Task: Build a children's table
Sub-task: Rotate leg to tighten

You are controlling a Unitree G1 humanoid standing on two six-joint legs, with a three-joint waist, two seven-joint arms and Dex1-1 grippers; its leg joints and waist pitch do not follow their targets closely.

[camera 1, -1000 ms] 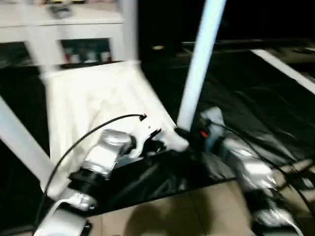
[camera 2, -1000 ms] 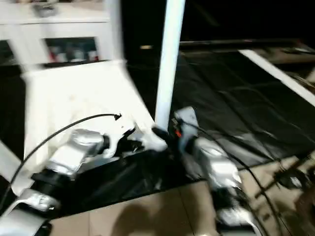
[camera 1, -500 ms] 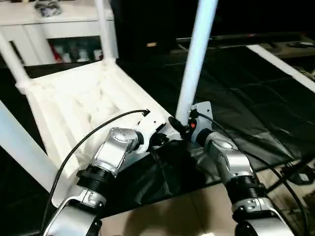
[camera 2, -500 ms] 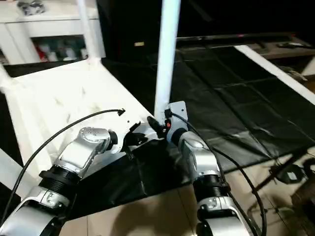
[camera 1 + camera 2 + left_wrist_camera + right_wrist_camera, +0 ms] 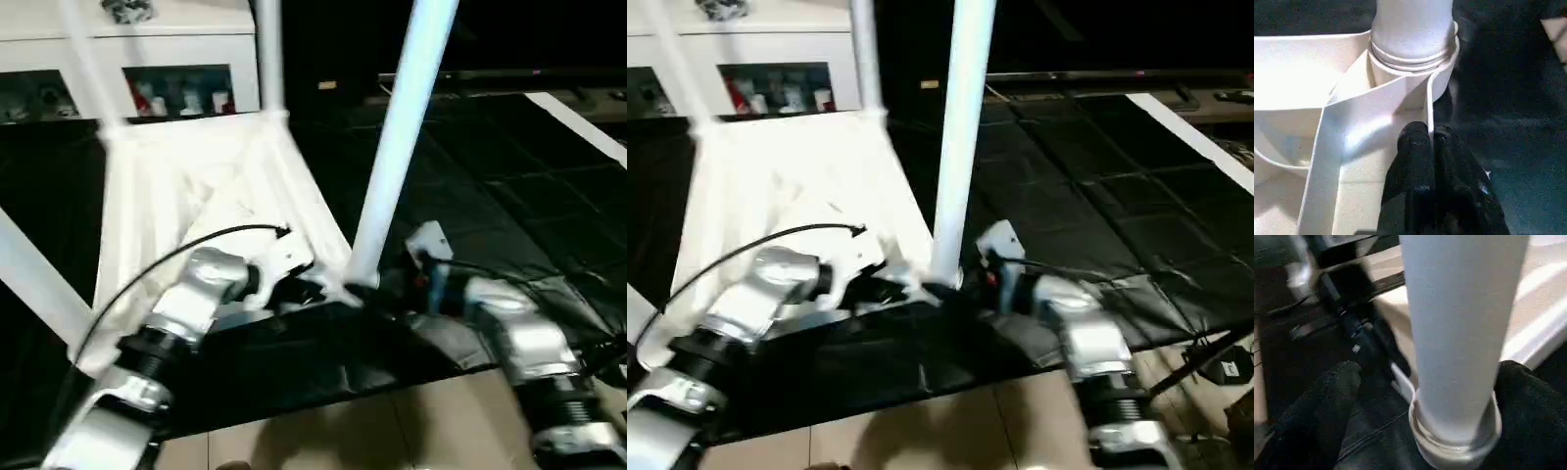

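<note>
The children's table lies upside down on the black mat, its ribbed white underside [image 5: 196, 186] facing up. A white leg [image 5: 397, 157] stands upright in the near corner socket [image 5: 1413, 49]. More legs [image 5: 269, 54] rise from other corners. My left gripper [image 5: 1431, 139] is shut on the thin rim wall of the top, right beside that socket. My right gripper [image 5: 1425, 401] is open at the base of the leg [image 5: 1464, 333]. One finger [image 5: 1327, 401] stands on each side of the leg, apart from it.
A white glass-door cabinet [image 5: 147, 39] stands behind the table. The black mat [image 5: 509, 196] stretches to the right up to a white strip [image 5: 578, 117]. Tiled floor [image 5: 392, 431] shows in front of the mat. A black cable [image 5: 196, 245] arcs over my left forearm.
My right gripper's fingers have spread apart and come off the leg. My left gripper keeps its hold on the rim. The head view has shifted.
</note>
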